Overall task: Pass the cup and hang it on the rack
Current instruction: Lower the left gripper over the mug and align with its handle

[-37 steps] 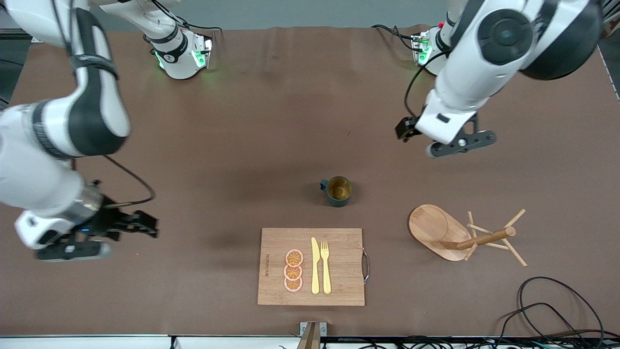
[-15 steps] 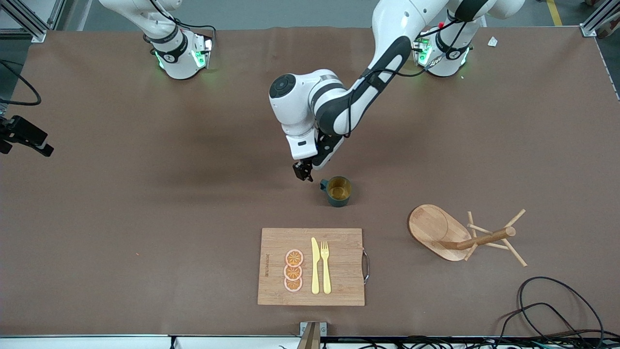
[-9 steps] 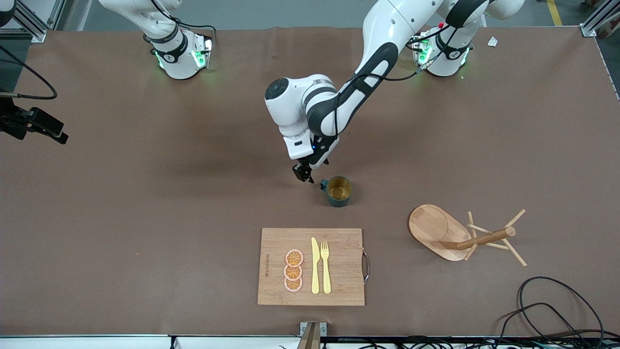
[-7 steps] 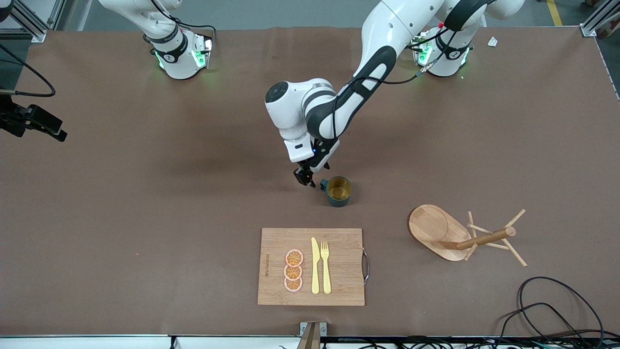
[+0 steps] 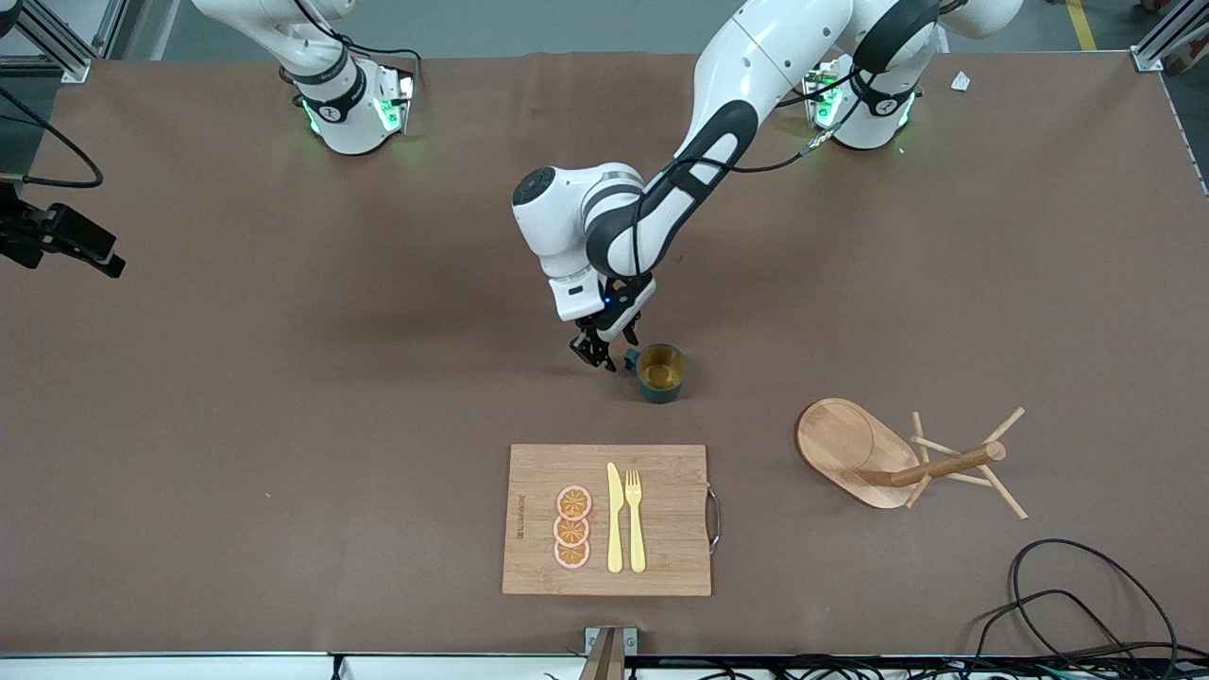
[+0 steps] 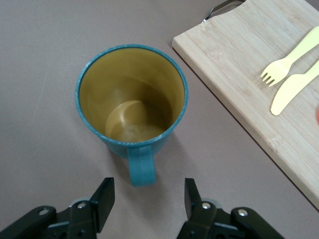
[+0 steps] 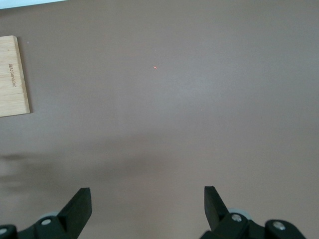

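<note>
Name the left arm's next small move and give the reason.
Probably ease the left end effector forward until its open fingers straddle the cup's handle, then close; the handle points into the gap but is not yet between the fingers.

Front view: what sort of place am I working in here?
Most likely a robotics lab bench staged as a kitchen scene: two Franka arms bolted to a brown-covered table, loose cables at its edge, and props such as a cutting board with toy cutlery, a cup and a mug rack.
</note>
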`<act>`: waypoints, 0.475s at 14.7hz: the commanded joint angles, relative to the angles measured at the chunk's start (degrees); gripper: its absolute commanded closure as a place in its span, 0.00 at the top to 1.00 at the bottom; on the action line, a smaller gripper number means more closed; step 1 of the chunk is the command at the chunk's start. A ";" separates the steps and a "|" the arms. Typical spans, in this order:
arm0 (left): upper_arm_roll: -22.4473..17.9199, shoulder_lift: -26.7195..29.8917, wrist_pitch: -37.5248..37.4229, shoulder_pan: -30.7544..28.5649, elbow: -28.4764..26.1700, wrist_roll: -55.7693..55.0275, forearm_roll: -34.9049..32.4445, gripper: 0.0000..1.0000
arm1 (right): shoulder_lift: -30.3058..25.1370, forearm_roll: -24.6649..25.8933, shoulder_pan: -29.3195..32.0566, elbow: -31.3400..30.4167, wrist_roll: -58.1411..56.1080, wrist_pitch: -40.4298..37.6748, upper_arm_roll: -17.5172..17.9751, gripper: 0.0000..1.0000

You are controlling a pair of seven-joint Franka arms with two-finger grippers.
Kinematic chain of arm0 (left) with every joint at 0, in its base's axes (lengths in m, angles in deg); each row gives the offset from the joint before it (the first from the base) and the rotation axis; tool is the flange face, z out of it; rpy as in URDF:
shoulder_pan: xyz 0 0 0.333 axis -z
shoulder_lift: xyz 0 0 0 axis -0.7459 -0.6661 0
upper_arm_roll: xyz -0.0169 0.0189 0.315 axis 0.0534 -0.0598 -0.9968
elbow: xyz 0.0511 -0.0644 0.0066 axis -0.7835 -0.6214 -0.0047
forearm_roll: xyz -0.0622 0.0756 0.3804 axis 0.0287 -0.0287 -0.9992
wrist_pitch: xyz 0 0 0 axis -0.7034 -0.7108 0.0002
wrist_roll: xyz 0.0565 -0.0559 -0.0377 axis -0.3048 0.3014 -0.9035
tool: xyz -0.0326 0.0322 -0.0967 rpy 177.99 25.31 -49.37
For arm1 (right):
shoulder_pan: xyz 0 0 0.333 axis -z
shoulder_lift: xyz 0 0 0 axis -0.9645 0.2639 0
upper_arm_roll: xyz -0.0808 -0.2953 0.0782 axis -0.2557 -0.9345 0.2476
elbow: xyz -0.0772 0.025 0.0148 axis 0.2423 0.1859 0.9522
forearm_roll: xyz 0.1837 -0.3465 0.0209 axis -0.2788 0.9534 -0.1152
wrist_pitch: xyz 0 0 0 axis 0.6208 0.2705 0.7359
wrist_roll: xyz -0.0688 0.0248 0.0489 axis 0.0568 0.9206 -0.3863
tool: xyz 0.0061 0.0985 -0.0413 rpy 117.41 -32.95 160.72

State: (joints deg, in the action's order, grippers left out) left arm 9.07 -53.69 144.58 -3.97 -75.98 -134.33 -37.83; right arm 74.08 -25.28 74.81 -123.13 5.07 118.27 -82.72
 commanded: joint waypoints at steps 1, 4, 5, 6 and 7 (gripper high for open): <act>-0.56 -0.66 -0.85 0.65 1.44 -0.23 -2.30 0.59 | -1.23 0.42 -0.02 -0.61 0.19 -0.39 0.11 1.00; -0.56 -0.48 -1.38 0.48 1.44 0.39 -3.10 0.51 | -1.32 0.68 -0.11 -0.61 0.19 -0.30 0.20 1.00; -0.56 -0.48 -1.38 0.47 1.44 0.48 -3.10 0.47 | -1.23 0.68 -0.11 -0.61 0.19 -0.22 0.20 1.00; -0.56 -0.57 -1.47 0.47 1.44 0.74 -3.19 0.47 | -1.23 0.68 -0.11 -0.61 0.19 -0.30 0.20 1.00; -0.56 -0.57 -1.47 0.39 1.36 1.09 -3.19 0.46 | -1.23 0.68 -0.11 -0.61 0.19 -0.30 0.20 1.00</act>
State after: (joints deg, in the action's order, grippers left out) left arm 8.81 -53.74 144.28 -3.98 -75.85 -134.05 -39.95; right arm 74.04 -25.28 74.80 -123.12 5.06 118.21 -82.68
